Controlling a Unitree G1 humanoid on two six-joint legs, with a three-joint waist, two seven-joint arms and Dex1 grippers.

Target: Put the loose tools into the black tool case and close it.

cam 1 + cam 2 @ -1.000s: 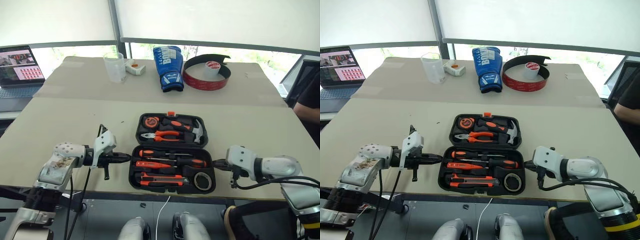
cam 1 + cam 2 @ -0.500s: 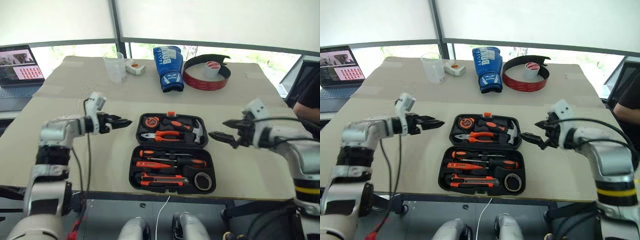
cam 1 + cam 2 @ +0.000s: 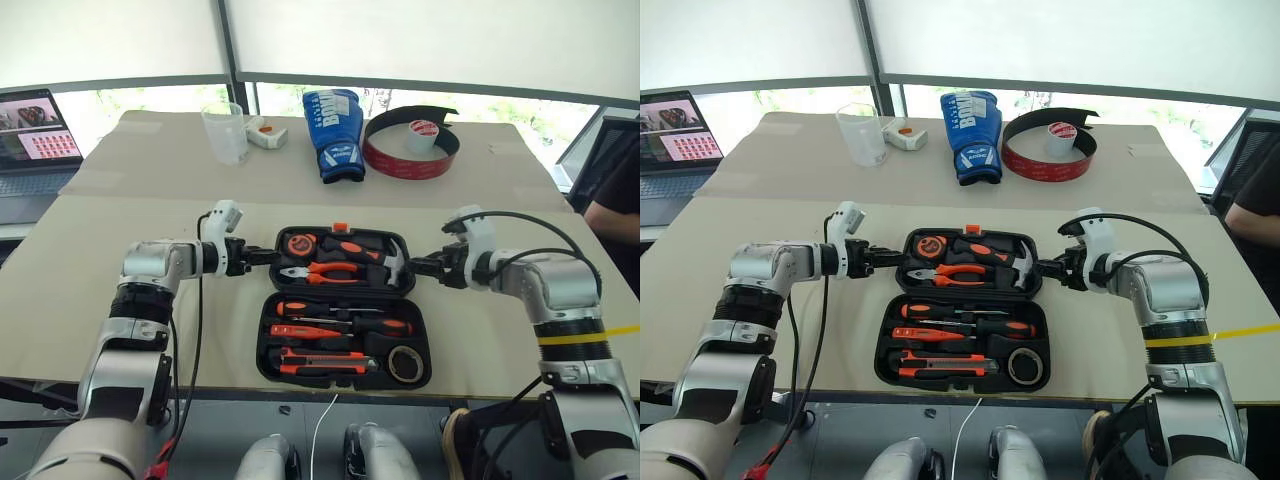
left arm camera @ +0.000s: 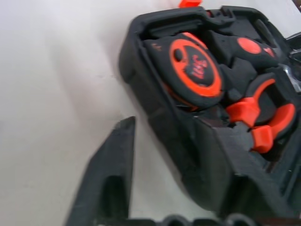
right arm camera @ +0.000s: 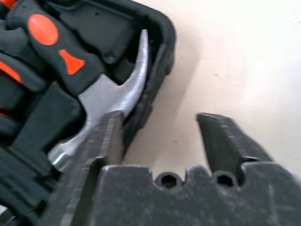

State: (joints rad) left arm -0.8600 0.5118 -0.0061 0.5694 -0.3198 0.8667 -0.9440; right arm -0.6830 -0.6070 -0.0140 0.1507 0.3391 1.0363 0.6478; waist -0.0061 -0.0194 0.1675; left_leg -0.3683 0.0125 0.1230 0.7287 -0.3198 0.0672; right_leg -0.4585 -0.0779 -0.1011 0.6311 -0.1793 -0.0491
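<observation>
Both grippers' jaws are apart, straddling the far half of the open black tool case (image 3: 343, 305): left gripper (image 3: 262, 257) on its left rim, right gripper (image 3: 415, 266) on its right rim by the hammer (image 5: 106, 117); screwdrivers (image 3: 340, 317), knife, small tape roll (image 3: 404, 362) sit in the near half

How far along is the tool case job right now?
Packing looks done: screwdrivers, utility knife and tape roll sit in the black tool case. In hand: left gripper and right gripper at the lid's two ends. Left: closing the open lid.
</observation>
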